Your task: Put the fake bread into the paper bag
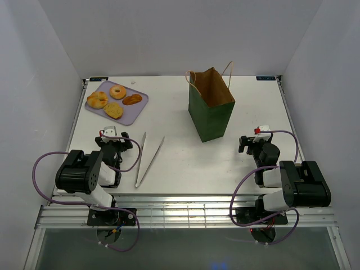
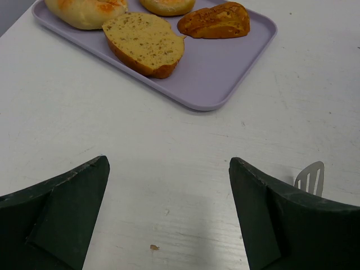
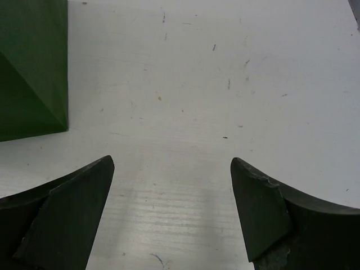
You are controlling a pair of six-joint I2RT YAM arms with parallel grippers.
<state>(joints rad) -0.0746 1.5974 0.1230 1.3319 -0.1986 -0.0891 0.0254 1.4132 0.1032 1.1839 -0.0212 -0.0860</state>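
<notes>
The fake bread lies on a lilac tray (image 1: 136, 114) at the far left: a ring doughnut (image 1: 117, 91), a lumpy bun (image 1: 97, 100), a flat yellowish slice (image 1: 113, 110) and a darker brown oval (image 1: 132, 99). The left wrist view shows the slice (image 2: 145, 42), the oval (image 2: 215, 21) and the bun (image 2: 84, 11) ahead. My left gripper (image 1: 112, 140) is open and empty over bare table, short of the tray (image 2: 225, 73). The dark green paper bag (image 1: 211, 104) stands upright mid-table, mouth open. My right gripper (image 1: 250, 143) is open and empty, to the right of the bag (image 3: 31, 67).
A pair of pale tongs (image 1: 147, 157) lies on the table between my left gripper and the bag; its tip (image 2: 310, 177) shows beside the right finger in the left wrist view. White walls enclose the table on three sides.
</notes>
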